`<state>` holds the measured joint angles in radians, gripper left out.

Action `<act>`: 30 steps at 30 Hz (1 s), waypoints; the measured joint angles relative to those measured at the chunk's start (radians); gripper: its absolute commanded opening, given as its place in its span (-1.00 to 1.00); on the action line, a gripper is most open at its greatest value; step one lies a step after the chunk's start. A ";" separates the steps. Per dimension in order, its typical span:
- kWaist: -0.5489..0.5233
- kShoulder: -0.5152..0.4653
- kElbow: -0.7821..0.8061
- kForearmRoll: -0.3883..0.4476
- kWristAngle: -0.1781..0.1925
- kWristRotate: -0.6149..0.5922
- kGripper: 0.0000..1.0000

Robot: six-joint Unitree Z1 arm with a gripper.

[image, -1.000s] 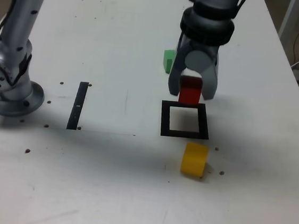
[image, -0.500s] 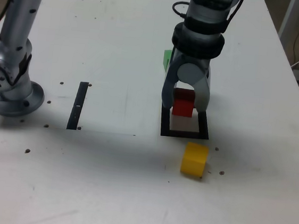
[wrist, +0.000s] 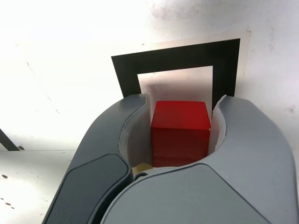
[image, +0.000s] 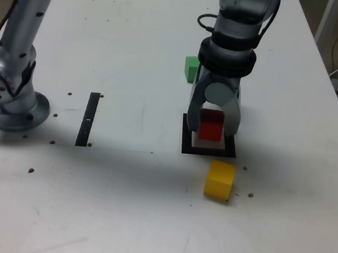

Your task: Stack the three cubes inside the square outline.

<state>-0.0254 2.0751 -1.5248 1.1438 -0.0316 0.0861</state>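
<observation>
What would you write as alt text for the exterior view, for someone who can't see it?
A robot gripper holds a red cube at a black square outline on a white table. A yellow cube sits just in front; a green one is partly hidden behind the gripper.

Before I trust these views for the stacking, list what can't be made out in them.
- Exterior view: the frame's far side is mostly hidden behind the gripper.
- Exterior view: part of the green cube, covered by the arm.
- Wrist view: the red cube's underside, turned from the camera, so contact with the table can't be settled.
- Wrist view: most of the yellow cube, behind the gripper.
</observation>
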 measured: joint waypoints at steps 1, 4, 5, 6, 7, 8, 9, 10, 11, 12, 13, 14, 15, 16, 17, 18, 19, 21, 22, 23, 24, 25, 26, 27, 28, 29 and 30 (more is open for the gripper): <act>0.003 0.002 0.004 -0.003 0.000 0.000 -0.08; 0.013 0.004 0.019 -0.013 -0.001 0.000 -0.05; 0.016 0.004 0.023 -0.018 -0.001 0.000 0.02; 0.018 0.004 0.027 -0.023 -0.001 0.000 0.12; 0.019 0.004 0.030 -0.027 -0.001 0.000 0.24; 0.019 0.004 0.034 -0.031 -0.001 0.001 0.37; 0.020 0.004 0.037 -0.036 -0.002 0.006 0.51; 0.022 0.004 0.040 -0.041 -0.004 0.013 0.64; 0.024 0.004 0.045 -0.048 -0.006 0.022 0.75; 0.027 0.004 0.049 -0.053 -0.007 0.027 0.82; 0.030 0.004 0.052 -0.057 -0.009 0.031 0.86; 0.032 0.004 0.056 -0.060 -0.010 0.035 0.88; 0.034 0.004 0.061 -0.063 -0.011 0.036 0.90; 0.035 0.004 0.066 -0.065 -0.011 0.037 0.91; 0.036 0.004 0.070 -0.066 -0.011 0.037 0.92; 0.038 0.004 0.073 -0.068 -0.010 0.037 0.93; 0.039 0.004 0.073 -0.069 -0.010 0.037 0.93; 0.040 0.003 0.076 -0.072 -0.007 0.037 0.93; 0.040 0.002 0.077 -0.072 -0.006 0.037 0.94; 0.040 0.000 0.080 -0.072 -0.005 0.037 0.94; 0.040 -0.004 0.084 -0.072 -0.003 0.037 0.94; 0.040 -0.011 0.087 -0.072 -0.001 0.037 0.94; 0.040 -0.019 0.089 -0.072 0.000 0.037 0.94; 0.040 -0.026 0.090 -0.072 0.002 0.037 0.94; 0.040 -0.033 0.090 -0.072 0.003 0.037 0.94; 0.040 -0.038 0.090 -0.070 0.005 0.037 0.94; 0.040 -0.044 0.091 -0.066 0.009 0.037 0.94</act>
<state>0.0141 2.0315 -1.4335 1.0774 -0.0227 0.1227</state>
